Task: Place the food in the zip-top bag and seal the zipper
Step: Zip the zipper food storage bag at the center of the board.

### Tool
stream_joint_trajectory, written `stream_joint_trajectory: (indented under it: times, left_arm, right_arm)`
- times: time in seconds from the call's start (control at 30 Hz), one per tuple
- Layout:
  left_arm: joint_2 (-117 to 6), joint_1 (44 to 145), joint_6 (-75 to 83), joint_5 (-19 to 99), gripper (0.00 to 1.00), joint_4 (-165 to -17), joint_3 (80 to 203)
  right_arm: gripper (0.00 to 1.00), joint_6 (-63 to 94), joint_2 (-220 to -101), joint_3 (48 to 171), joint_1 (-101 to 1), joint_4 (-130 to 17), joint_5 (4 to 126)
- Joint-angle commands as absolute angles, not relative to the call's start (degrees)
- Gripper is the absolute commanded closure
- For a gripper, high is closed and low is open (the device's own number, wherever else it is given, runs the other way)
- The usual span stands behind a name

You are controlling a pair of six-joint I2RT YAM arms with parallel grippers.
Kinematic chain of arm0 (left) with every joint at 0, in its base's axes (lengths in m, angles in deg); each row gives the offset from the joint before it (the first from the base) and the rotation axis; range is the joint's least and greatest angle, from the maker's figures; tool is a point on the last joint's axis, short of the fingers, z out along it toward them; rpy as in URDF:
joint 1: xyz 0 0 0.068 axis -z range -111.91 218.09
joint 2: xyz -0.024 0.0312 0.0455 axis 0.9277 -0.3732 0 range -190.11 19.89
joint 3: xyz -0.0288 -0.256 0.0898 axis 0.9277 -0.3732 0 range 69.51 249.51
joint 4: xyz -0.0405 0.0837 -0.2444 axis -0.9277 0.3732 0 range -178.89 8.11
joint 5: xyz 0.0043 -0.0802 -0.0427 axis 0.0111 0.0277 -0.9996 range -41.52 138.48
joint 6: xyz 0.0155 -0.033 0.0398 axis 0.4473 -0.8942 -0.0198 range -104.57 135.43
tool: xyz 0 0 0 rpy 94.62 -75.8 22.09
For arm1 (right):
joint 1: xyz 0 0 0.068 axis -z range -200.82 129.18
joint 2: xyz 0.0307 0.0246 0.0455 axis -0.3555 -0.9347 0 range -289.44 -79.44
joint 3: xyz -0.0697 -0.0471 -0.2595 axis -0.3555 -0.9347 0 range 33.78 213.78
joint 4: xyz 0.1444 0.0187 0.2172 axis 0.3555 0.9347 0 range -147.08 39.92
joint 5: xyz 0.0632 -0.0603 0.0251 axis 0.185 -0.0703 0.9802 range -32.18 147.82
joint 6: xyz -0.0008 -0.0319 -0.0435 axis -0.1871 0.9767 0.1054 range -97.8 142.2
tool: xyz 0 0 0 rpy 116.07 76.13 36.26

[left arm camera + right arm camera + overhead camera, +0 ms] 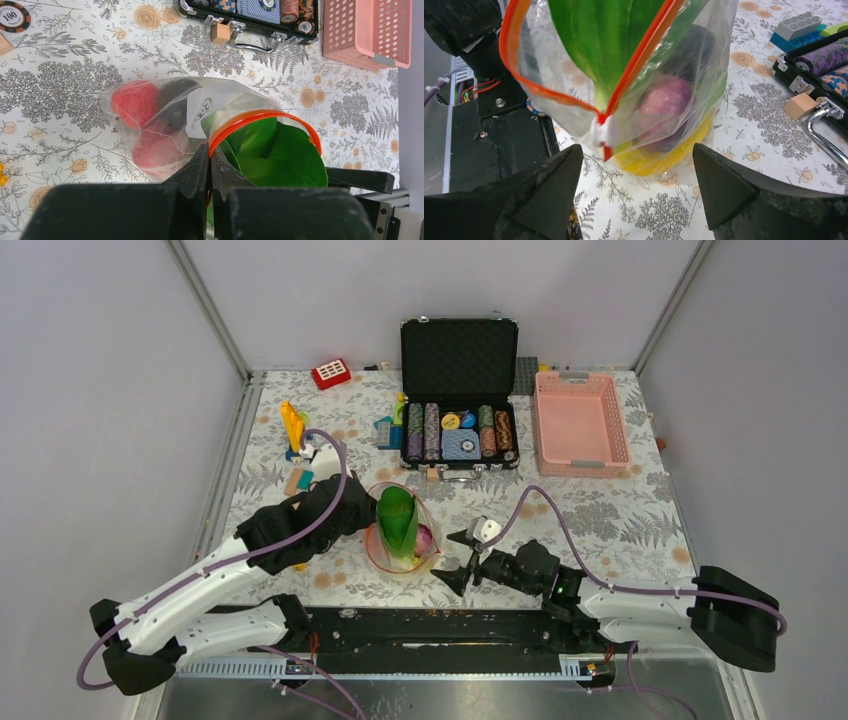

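the left claw (210, 159) is pinched shut on the zipper (260, 116) rim, holding the zip-top bag (400, 540) upright near the tabletop's (60, 85) front edge. the right claw (635, 150) gapes wide, facing the white slider (605, 132). to seal well, the tall green leaf (599, 40) likely needs tucking below the mouth first — then nip the slider and draw it across. inside: purple ball (666, 100), yellow banana (659, 160), red fruit (134, 100). the chip case (460, 430) holds stacked chips.

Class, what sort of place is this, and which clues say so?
Probably a robot lab test cell: left arm and right arm bolted to one rail, bare grey walls on metal framing, staged props like the poker-chip case and pink basket.
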State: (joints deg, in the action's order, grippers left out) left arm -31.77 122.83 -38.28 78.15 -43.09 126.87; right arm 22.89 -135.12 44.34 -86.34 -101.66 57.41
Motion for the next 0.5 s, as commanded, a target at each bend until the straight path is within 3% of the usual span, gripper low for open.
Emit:
stream_joint_trajectory:
  times: [0.0,0.3,0.47]
  left_arm:
    - [-30.3,122.4,-39.1,79.9,1.0,-43.8,126.0]
    - [-29.6,121.9,-39.3,80.1,1.0,-43.7,125.4]
    - [-30.0,121.8,-39.5,80.0,1.0,-43.7,125.3]
  right_arm:
    - [0.13,22.7,-140.3,44.5,-84.2,-118.0,60.9]
    - [0.35,19.2,-147.5,44.6,-80.7,-124.1,66.1]
    - [0.39,18.8,-151.1,45.7,-80.3,-128.5,68.5]
